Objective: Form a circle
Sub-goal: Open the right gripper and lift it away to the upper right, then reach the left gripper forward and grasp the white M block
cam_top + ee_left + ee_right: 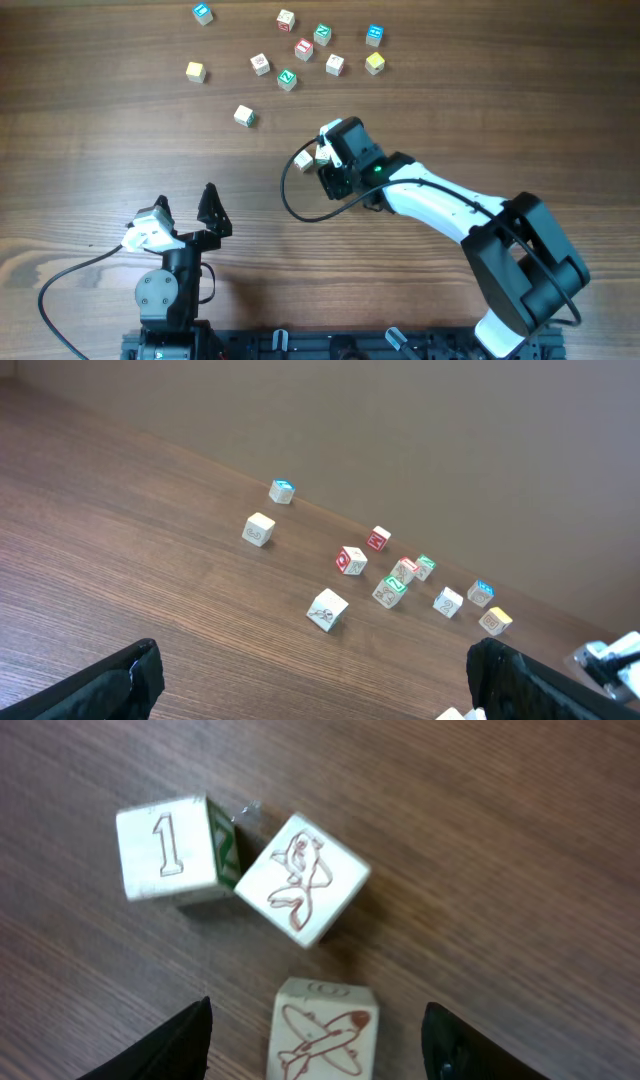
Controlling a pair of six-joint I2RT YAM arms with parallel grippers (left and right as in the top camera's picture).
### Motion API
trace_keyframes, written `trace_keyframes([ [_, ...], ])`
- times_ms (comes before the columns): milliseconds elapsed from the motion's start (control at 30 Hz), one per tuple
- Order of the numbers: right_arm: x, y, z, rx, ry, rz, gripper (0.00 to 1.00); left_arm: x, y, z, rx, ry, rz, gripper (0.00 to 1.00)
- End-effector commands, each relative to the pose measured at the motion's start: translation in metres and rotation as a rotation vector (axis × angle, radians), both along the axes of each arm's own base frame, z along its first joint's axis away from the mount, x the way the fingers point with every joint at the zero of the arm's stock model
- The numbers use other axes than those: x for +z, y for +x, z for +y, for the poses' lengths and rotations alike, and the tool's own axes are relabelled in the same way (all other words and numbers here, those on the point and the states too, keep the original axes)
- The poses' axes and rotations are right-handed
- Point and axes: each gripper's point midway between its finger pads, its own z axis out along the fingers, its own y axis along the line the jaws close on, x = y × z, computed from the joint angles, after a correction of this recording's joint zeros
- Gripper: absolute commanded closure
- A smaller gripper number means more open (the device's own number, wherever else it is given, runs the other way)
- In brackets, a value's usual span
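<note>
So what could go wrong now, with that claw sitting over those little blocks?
The airplane cube sits between the open fingers of the right gripper; a sideways pull-away could knock it. The fish cube almost touches the "1" cube, so one bump may shift both. The arm's black cable loops close by and might drag across them.

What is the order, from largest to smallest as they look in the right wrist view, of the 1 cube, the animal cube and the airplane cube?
1. Airplane cube: widest face, yet cut by the picture's edge and seemingly nearest the camera, so unsure.
2. Animal cube and 1 cube: alike, not ranked.
</note>
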Motion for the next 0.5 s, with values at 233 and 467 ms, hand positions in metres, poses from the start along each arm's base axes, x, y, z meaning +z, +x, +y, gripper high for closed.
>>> trace_keyframes([
  [233, 0.075, 0.102, -0.115, -0.336, 0.061, -0.119, 0.00, -0.001, 0.000, -0.002, -0.010, 0.011, 0.001, 0.00],
  [467, 0.067, 0.109, -0.203, -0.528, 0.028, -0.072, 0.00, -0.001, 0.000, -0.002, -0.010, 0.011, 0.001, 0.00],
])
